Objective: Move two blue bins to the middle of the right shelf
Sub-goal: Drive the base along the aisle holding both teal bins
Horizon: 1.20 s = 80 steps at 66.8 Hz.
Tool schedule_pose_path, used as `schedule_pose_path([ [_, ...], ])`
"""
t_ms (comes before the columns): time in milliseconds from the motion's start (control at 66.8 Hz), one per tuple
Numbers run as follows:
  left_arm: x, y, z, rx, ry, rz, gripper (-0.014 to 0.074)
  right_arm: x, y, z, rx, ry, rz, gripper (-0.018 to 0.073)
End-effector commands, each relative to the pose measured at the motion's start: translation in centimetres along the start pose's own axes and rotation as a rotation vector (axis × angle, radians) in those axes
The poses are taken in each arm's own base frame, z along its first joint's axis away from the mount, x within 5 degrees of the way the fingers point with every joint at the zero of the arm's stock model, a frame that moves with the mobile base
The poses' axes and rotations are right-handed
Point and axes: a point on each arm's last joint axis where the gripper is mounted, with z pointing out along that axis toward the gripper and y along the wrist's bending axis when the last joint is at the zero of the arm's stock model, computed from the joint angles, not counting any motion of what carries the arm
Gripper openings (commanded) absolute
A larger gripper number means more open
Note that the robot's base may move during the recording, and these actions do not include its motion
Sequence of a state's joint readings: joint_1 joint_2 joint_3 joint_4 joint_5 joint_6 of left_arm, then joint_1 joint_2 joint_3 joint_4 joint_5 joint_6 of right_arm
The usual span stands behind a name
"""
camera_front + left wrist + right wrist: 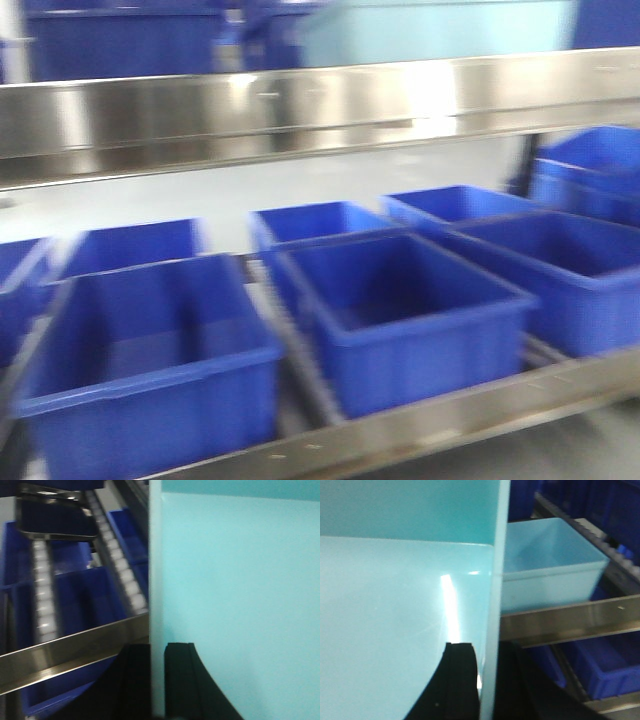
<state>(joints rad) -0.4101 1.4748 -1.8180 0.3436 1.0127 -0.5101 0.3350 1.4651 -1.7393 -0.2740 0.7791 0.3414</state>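
Note:
I hold a light blue bin between both grippers. In the left wrist view my left gripper (pixel 157 650) is shut on the bin's left wall (pixel 156 570), one black finger on each side, and the bin's inside (pixel 240 605) fills the right. In the right wrist view my right gripper (pixel 487 650) is shut on its right wall (pixel 497 580). A second light blue bin (pixel 550 565) sits on the shelf behind a steel rail (pixel 570 620). In the front view the second bin (pixel 430 30) shows blurred at the top, above the upper rail. The grippers are out of the front view.
A steel rail (pixel 300 110) crosses the front view. Below it, several dark blue bins (pixel 400 310) stand in rows on a roller shelf with a steel front edge (pixel 450 420). More dark blue bins (pixel 75 600) and roller tracks (pixel 117 555) show at the left wrist.

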Motion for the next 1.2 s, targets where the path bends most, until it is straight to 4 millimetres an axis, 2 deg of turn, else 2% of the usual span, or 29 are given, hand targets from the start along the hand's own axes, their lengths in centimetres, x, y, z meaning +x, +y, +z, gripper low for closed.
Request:
schedule_pose_path([
  [0,-0.63,0.61,-0.67,-0.036,-0.051,0.022,-0.0111,-1.14,-0.67,-1.23,0.029,-0.077,-0.044,-0.0167],
  [1183,-0.63,0.63,-0.67,-0.038,-0.051,0.023,-0.0111,-1.14,-0.67,-1.23,0.029,-0.077,-0.044,-0.0167],
])
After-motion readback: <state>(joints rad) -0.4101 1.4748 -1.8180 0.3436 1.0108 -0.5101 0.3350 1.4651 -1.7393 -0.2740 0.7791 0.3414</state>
